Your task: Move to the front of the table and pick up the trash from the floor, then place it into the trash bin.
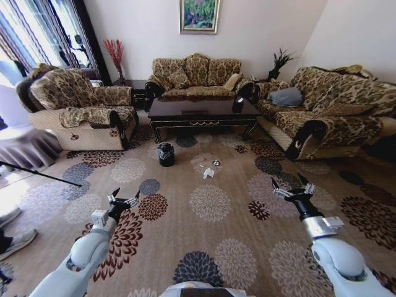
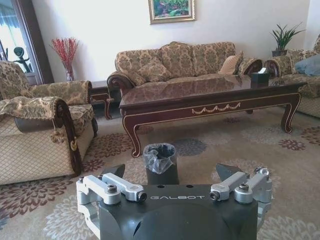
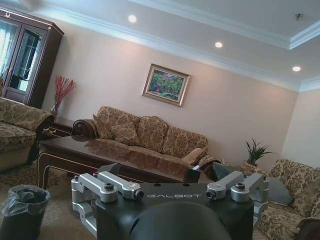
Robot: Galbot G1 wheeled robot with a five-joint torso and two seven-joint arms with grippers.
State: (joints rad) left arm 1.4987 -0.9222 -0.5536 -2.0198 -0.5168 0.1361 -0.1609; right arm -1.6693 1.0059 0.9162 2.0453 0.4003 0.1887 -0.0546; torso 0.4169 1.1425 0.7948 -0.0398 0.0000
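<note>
The table (image 1: 198,111) stands across the carpet, in front of the far sofa. The trash bin (image 1: 165,154), small, black and bag-lined, sits on the floor off the table's front left corner. The trash lies right of the bin: a crumpled white paper (image 1: 208,173), a small ring-like bit (image 1: 216,163) and a tiny scrap (image 1: 202,166). My left gripper (image 1: 124,199) and right gripper (image 1: 291,187) hover high over the carpet, well short of the trash, both open and holding nothing. The left wrist view has the left gripper (image 2: 172,172) facing the bin (image 2: 160,160) and table (image 2: 210,97). In the right wrist view, the right gripper (image 3: 167,172) sits before the bin (image 3: 22,207) and table (image 3: 100,150).
An armchair (image 1: 80,108) stands at the left, a sofa (image 1: 195,77) behind the table and another sofa (image 1: 328,108) at the right. A black tissue holder (image 1: 238,104) sits on the table. A person's shoes (image 1: 12,232) and a thin dark pole (image 1: 37,173) are at the left edge.
</note>
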